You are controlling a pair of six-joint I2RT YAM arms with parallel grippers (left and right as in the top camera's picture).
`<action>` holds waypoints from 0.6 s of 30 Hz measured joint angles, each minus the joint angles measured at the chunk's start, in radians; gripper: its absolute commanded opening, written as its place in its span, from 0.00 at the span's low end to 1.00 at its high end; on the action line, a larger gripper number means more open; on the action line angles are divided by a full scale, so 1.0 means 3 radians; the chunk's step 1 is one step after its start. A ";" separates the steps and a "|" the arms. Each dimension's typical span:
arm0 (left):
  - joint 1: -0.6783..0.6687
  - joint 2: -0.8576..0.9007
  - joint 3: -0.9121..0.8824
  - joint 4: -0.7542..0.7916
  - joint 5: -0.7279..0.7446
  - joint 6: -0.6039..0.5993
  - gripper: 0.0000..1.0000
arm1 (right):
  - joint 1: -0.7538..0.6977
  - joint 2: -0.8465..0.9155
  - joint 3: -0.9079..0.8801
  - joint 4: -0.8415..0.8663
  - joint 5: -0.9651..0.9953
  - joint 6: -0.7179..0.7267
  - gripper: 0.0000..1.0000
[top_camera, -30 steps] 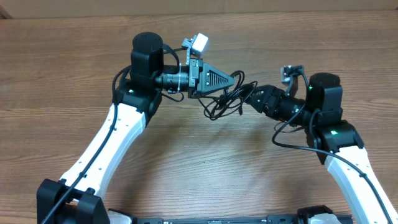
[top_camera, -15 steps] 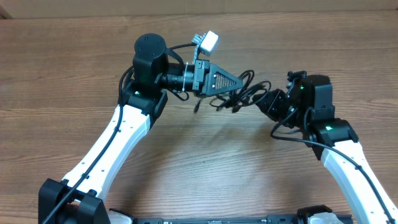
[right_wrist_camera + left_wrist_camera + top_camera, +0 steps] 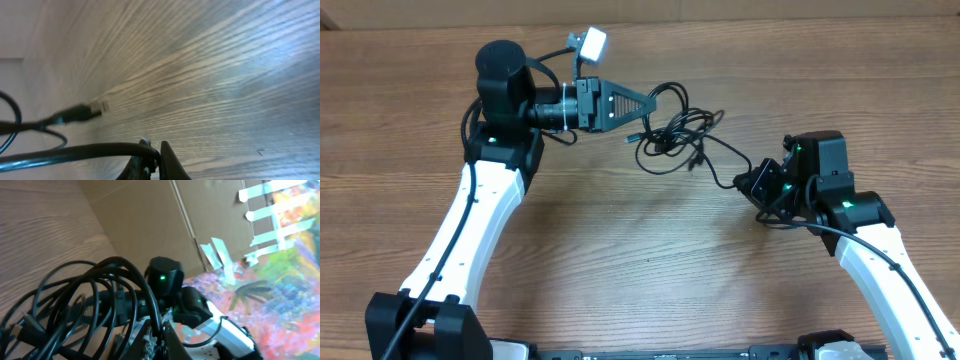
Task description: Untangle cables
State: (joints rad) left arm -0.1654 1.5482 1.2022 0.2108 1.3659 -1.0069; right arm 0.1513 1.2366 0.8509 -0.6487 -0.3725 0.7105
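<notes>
A tangle of thin black cables [image 3: 675,135] hangs in loops between my two grippers above the wooden table. My left gripper [image 3: 648,103] points right and is shut on a loop at the tangle's upper left. In the left wrist view the cables [image 3: 75,305] bunch in front of the left gripper [image 3: 159,332], one strand pinched in its jaws. Two strands run down and right to my right gripper [image 3: 742,185], which is shut on one. The right wrist view shows that strand [image 3: 75,150] clamped in the right gripper [image 3: 156,150], and a plug end [image 3: 85,112] hangs over the table.
The wooden table [image 3: 640,260] spreads under both arms. Cardboard [image 3: 150,220] stands along its far edge, with taped colourful paper [image 3: 280,255] to one side. My right arm [image 3: 167,280] shows in the left wrist view behind the tangle.
The left arm has swung left with its loop. The right gripper has shut on a strand and drawn back to the right and nearer, so the tangle is stretched out between them.
</notes>
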 measured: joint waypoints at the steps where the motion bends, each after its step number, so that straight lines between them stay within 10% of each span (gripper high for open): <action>1: 0.0000 0.0000 0.0003 -0.0117 0.0001 0.0102 0.04 | 0.0001 0.0000 0.0001 -0.0029 0.0031 0.0003 0.04; 10: -0.0010 0.0000 0.0029 -0.1728 -0.0388 0.1464 0.04 | 0.0003 0.0000 0.0001 -0.0669 0.0793 0.0017 0.04; 18: -0.0015 0.0000 0.0032 -0.2850 -0.1803 0.2251 0.04 | 0.0003 0.0000 0.0001 -0.0919 0.1512 0.0076 0.04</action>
State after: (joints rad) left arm -0.1699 1.5482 1.2118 -0.6441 0.8249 -0.3317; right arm 0.1520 1.2366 0.8513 -0.9245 0.0811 0.7334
